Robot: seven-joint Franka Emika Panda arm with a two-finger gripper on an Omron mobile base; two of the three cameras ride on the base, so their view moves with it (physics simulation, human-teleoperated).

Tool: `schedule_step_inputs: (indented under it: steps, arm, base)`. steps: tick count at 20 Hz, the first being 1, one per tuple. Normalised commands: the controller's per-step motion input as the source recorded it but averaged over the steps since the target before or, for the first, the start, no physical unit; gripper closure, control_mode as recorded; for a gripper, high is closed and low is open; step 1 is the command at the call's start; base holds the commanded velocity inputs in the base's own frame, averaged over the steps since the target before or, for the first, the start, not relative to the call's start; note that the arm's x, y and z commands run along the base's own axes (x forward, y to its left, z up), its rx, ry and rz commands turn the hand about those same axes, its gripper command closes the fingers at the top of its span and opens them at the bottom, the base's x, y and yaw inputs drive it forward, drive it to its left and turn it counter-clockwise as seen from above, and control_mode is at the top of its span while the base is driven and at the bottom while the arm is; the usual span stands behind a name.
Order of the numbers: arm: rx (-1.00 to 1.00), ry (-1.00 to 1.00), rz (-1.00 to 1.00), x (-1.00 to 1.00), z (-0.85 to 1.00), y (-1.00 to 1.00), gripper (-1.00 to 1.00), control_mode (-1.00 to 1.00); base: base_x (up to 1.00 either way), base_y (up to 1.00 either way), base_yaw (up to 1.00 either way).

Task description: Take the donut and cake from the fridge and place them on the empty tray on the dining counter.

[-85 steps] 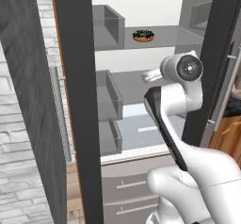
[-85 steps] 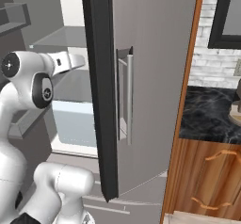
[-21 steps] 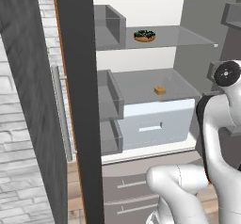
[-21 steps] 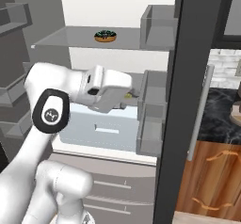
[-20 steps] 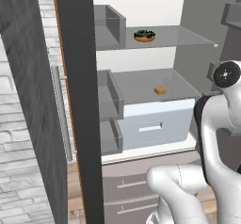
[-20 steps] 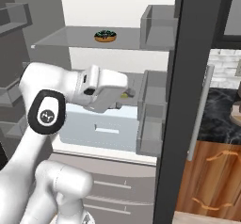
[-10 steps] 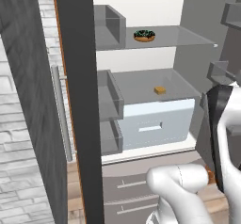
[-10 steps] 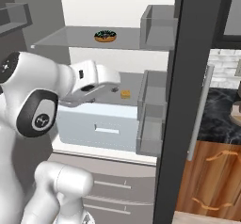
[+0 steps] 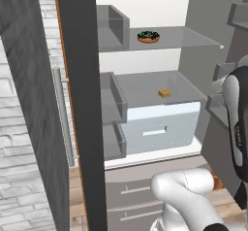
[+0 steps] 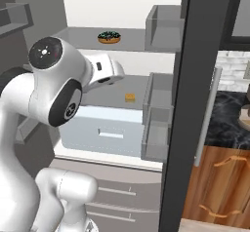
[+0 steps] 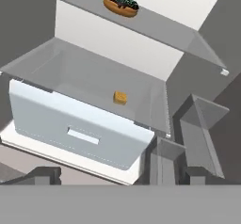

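Note:
The fridge stands with both doors open. The donut lies on the upper glass shelf. One shelf down, the small orange cake sits above the pale drawer. In the hand view my gripper is open with nothing in it, back from the shelves in front of the drawer, well below the donut. In the right base view my white wrist is left of the cake and under the donut shelf. The tray and the dining counter are out of view.
A pale drawer juts out under the cake's shelf. Grey door bins line both doors. The right door's dark edge stands close beside my arm. A dark counter on wooden cabinets lies past it.
The right fridge door has swung open since the earliest frames. Over the last second my arm has swung back, and the hand has risen away from in front of the cake.

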Motion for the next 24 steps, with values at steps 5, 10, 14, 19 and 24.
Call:
schedule_step_inputs:
  steps: [5,10,14,19,24]
  arm:
    - [0.05,0.00,0.04,0.23,0.00,0.39,-1.00,-1.00]
    - [0.00,0.02,-0.03,0.15,0.00,0.29,-1.00,-1.00]
    - [0.04,0.00,-0.01,0.23,0.00,0.18,-1.00,-1.00]
    - [0.00,0.00,0.00,0.02,-0.01,0.01,-1.00,-1.00]
    - [0.00,0.00,0.00,0.08,-0.01,0.01,-1.00,1.00]
  base:
    - [0.00,0.00,0.00]
    - [0.00,0.00,0.00]
    - [0.00,0.00,0.00]
    - [0.00,0.00,0.00]
    - [0.26,0.02,0.00]
